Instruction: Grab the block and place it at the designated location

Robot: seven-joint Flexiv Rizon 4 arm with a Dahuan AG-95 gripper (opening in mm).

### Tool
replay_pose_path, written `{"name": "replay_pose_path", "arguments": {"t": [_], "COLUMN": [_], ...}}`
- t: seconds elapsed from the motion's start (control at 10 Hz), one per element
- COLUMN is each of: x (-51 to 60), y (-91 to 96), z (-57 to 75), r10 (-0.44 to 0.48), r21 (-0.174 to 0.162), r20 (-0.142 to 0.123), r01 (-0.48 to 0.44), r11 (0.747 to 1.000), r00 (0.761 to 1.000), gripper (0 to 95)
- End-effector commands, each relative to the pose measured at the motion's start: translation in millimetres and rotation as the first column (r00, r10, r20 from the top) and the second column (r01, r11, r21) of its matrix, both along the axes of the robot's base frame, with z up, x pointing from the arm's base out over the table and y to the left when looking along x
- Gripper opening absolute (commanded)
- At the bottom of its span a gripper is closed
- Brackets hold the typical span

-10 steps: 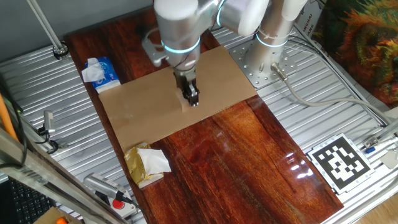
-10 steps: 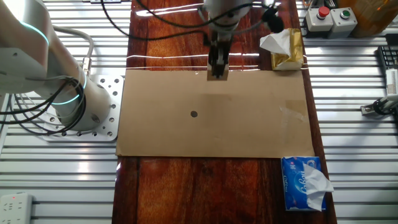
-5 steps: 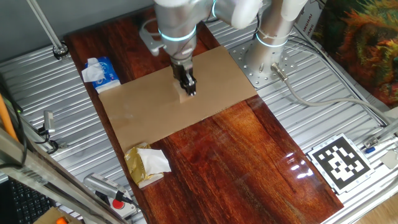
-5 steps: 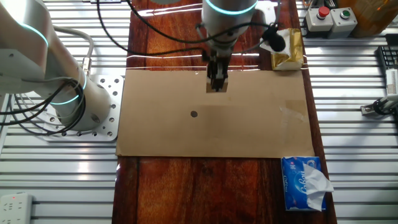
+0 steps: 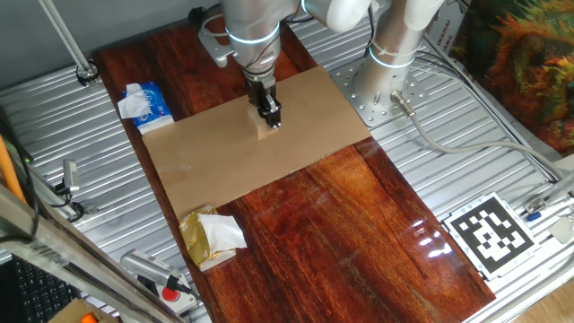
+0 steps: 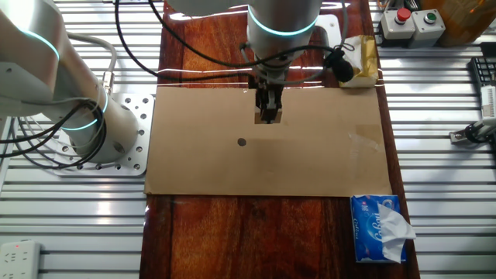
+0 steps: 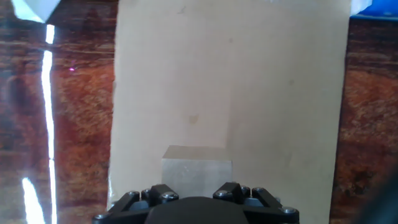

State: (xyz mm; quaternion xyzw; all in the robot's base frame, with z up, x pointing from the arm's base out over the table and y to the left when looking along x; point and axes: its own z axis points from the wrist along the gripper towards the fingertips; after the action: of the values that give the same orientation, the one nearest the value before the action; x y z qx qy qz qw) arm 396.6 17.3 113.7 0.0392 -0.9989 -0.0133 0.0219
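Black dot (image 6: 242,142) sits left of centre on the cardboard sheet (image 6: 333,163), uncovered. Gripper (image 6: 268,116), fingers closed on the block (image 7: 196,172), has travelled from the sheet's far edge inward over the last second, carrying it clear of the desk (image 6: 201,232). Judged mid-transfer; dot not yet reached.

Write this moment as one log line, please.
tool: shut on small pale wooden cube | over: flat tan cardboard sheet | target: tiny round black dot, not reached
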Motion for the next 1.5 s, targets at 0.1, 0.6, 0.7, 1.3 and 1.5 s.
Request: {"name": "replay_pose_path", "arguments": {"t": [0.1, 0.6, 0.7, 1.3, 1.5], "x": [-0.9, 1.5, 2.4, 3.6, 2.3], "y": [-1.0, -5.7, -7.5, -19.8, -25.9], "z": [-0.3, -10.7, -14.9, -29.3, -30.7], "r10": [0.001, 0.001, 0.001, 0.010, 0.017], "r21": [0.000, 0.004, 0.004, 0.005, 0.006], "r20": [0.000, 0.002, 0.004, 0.007, 0.009], "r01": [-0.001, -0.001, -0.001, -0.010, -0.017], "r11": [1.000, 1.000, 1.000, 1.000, 1.000], "r00": [1.000, 1.000, 1.000, 1.000, 1.000], "gripper": [19.0, 19.0, 19.0, 19.0, 19.0]}}
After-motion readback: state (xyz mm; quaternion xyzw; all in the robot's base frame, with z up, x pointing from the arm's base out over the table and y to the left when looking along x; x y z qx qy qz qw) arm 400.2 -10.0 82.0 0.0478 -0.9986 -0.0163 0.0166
